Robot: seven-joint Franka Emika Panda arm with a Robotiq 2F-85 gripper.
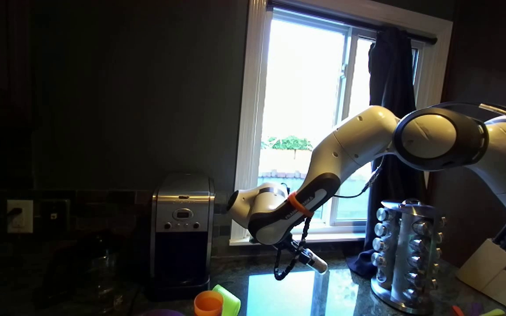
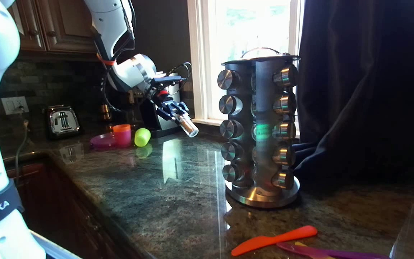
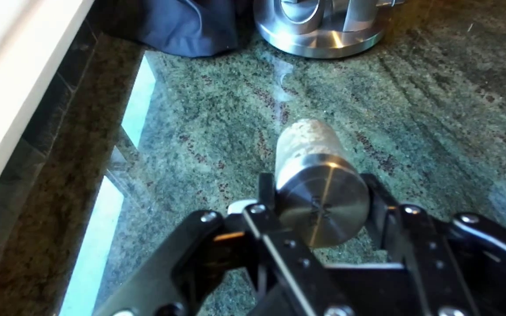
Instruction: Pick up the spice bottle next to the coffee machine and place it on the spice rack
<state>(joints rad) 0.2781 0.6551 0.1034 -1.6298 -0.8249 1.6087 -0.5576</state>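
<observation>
The gripper [image 3: 321,193] clasps the tilted spice bottle [image 3: 309,138] above the counter [image 2: 178,216]. Apart from it stands the spice rack [image 2: 266,108]

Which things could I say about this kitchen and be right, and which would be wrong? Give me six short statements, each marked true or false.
1. The spice rack stands on the counter. True.
2. The spice rack is a flat tray. False: it is a tall, round tower.
3. The gripper grips the spice bottle. True.
4. The spice bottle already sits in the spice rack. False: the gripper holds it tilted, apart from the spice rack.
5. The counter is plain white. False: it is dark and mottled.
6. An orange knife lies on the counter. True.
</observation>
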